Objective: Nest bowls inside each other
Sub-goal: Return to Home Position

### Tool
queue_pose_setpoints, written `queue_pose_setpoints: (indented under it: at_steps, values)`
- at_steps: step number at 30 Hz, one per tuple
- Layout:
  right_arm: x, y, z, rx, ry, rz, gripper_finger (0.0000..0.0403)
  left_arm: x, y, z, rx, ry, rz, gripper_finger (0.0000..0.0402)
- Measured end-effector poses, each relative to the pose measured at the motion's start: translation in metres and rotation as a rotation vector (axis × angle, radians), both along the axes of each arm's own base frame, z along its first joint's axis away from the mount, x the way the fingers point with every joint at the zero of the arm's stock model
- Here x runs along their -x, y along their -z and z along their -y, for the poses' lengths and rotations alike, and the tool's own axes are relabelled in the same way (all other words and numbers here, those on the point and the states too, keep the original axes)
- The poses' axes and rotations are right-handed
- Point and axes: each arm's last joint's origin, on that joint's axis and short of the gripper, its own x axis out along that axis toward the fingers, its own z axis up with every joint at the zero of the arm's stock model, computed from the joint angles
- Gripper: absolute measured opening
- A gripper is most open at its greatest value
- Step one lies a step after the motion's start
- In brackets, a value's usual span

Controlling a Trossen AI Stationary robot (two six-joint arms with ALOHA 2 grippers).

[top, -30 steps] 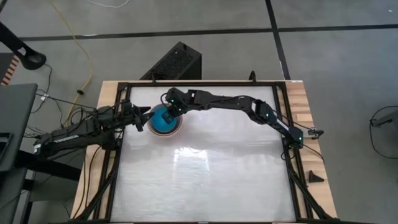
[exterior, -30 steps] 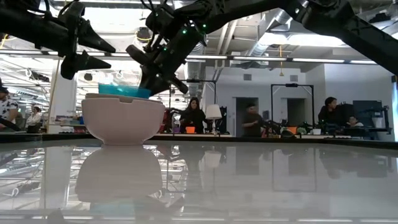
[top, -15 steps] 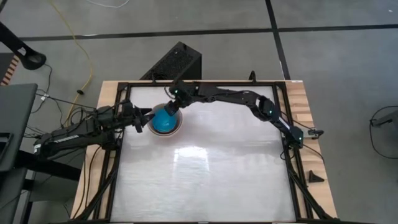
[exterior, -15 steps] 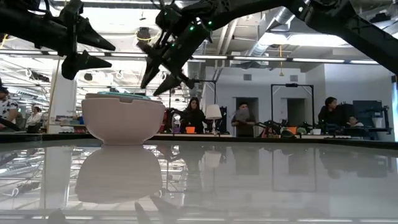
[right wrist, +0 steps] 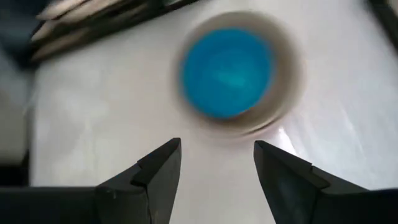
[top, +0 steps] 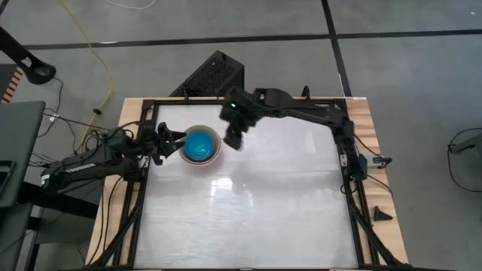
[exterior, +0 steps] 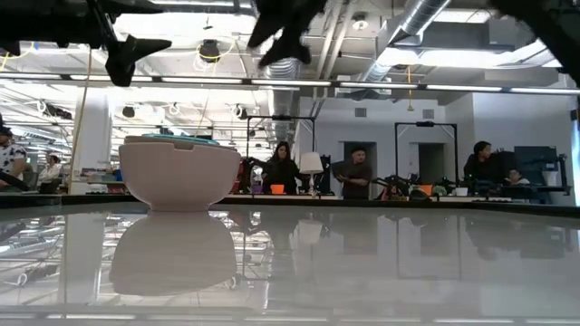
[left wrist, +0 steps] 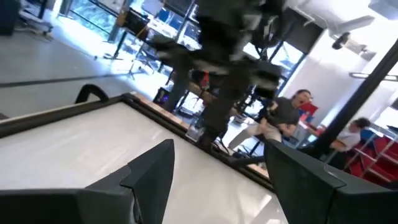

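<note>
A stack of bowls [top: 200,146] stands on its base at the table's far left. The outermost bowl is cream-white [exterior: 178,174]. A teal-blue bowl [right wrist: 227,71] sits innermost, and only thin rims [exterior: 172,139] show above the white one. My right gripper [top: 233,138] hangs open, high above the table and to the right of the stack, touching nothing. In its wrist view my right gripper [right wrist: 214,167] looks down on the bowls. My left gripper [top: 172,141] waits open just left of the stack, above rim height in the low view [exterior: 136,50].
The white tabletop [top: 248,211] stretches bare to the right of the stack and toward the near edge. A black frame [top: 147,113] runs round the table. A black box [top: 211,75] stands on the floor behind the far edge. People sit in the room beyond [exterior: 283,167].
My right gripper has opened and let go of the teal-blue bowl, which has sunk from above the white bowl's rim down into the stack. The gripper has then risen high and moved toward the table's right. My left gripper has tipped its fingers upward where it is.
</note>
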Motion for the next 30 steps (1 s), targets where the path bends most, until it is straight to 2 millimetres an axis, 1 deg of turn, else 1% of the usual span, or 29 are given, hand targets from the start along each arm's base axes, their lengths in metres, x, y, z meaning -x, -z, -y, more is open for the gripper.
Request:
queue_pose_setpoints:
  at_steps: [3,7,9,12,15,17,22,25,27,30]
  values:
    - [0.021,-0.021,-0.029,0.034,-0.205,-0.007,0.0239,0.000,0.000,0.000,-0.002,0.011,0.000,0.0238]
    - [0.048,-0.043,-0.062,0.055,-0.371,-0.013,0.0232,0.000,0.000,0.000,-0.004,0.010,-0.002,0.0238]
    - [0.060,-0.051,-0.074,0.061,-0.428,0.005,0.0225,0.000,0.000,0.000,-0.006,0.009,-0.002,0.0238]
    - [0.081,-0.053,-0.085,0.060,-0.461,0.045,0.0215,0.000,0.000,0.000,-0.005,0.009,-0.006,0.0238]
    - [0.107,-0.036,-0.088,0.034,-0.425,0.094,0.0205,0.000,0.002,0.000,0.001,0.009,-0.022,0.0238]
    - [0.125,-0.017,-0.085,0.010,-0.359,0.174,0.0201,-0.001,0.003,0.000,0.002,0.009,-0.027,0.0238]
    - [0.168,0.038,-0.072,-0.093,-0.145,0.520,0.0197,-0.001,0.006,0.000,0.005,0.000,-0.060,0.0238]
    - [0.189,0.070,-0.069,-0.151,-0.091,0.652,0.0197,-0.001,0.009,0.000,-0.005,0.004,-0.092,0.0238]
    - [0.201,0.094,-0.069,-0.210,-0.049,0.640,0.0197,-0.002,0.011,0.000,-0.002,0.005,-0.114,0.0238]
    - [0.215,0.127,-0.069,-0.335,0.064,0.537,0.0197,-0.002,0.013,0.000,-0.001,0.000,-0.135,0.0238]
